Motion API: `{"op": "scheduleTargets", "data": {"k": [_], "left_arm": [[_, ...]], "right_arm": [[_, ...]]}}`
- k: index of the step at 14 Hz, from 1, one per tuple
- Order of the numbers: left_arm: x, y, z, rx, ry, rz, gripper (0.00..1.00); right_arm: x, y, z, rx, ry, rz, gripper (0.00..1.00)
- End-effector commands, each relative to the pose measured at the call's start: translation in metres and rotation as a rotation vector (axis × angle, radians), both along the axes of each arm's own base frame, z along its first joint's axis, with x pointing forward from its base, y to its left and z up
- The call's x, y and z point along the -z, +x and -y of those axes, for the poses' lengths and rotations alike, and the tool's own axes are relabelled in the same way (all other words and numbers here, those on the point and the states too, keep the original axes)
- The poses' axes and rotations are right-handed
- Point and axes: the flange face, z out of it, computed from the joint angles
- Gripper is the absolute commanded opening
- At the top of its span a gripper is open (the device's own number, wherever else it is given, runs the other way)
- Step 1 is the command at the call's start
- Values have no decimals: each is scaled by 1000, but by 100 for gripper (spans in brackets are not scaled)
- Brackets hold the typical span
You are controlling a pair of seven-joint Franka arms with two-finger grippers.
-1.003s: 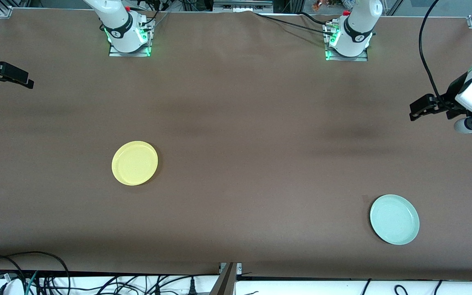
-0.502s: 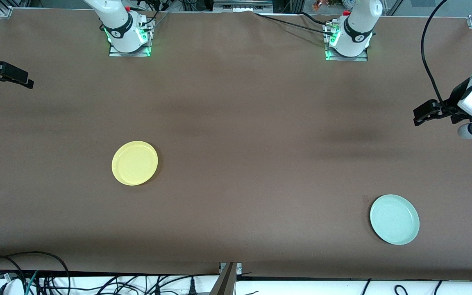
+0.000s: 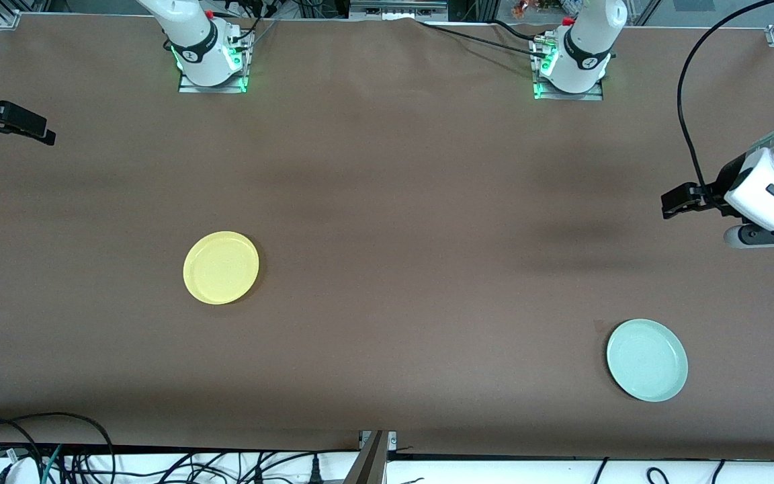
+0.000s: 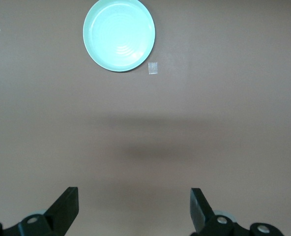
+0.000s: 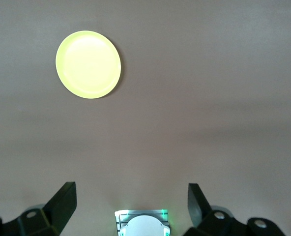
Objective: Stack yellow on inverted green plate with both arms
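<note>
Over the last second the left gripper (image 3: pixel 670 204), jaws spread wide and empty, has swung out over bare brown table toward the round pale mint-green plate (image 3: pixel 647 360) lying rim-up near the front camera, suggesting the flip comes first, while the wide-open right gripper (image 3: pixel 41 134) waits, well apart from the round bright yellow plastic plate (image 3: pixel 221 267).

The brown tabletop (image 3: pixel 387 202) carries two plates, well apart, both rim up. The yellow (image 3: pixel 221 267) lies toward the right arm's end. The green plate (image 3: pixel 647 359) lies toward the left arm's end, nearer the front camera, with a small pale square (image 4: pixel 154 68) just beside it.
</note>
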Motion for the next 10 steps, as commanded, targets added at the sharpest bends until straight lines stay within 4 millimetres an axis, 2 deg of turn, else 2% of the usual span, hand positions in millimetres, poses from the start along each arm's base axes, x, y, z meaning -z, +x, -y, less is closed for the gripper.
{"op": "scheduleTargets", "data": {"k": [1,7,8,10], "left_arm": [[0,1,4,5,-5,7,100],[-8,0,6,10,-45,16,100],[-12,-2,6,9,-53,12,100],[-32,-13,7,9,-51,33,100]], "right_arm": [[-8,-4,-1,1,-3,0,100],[-8,-5,3,10,-2,-3,100],[-8,-5,4,10,-2,-3,100],[-8,-5,3,10,-3,-1,100]]}}
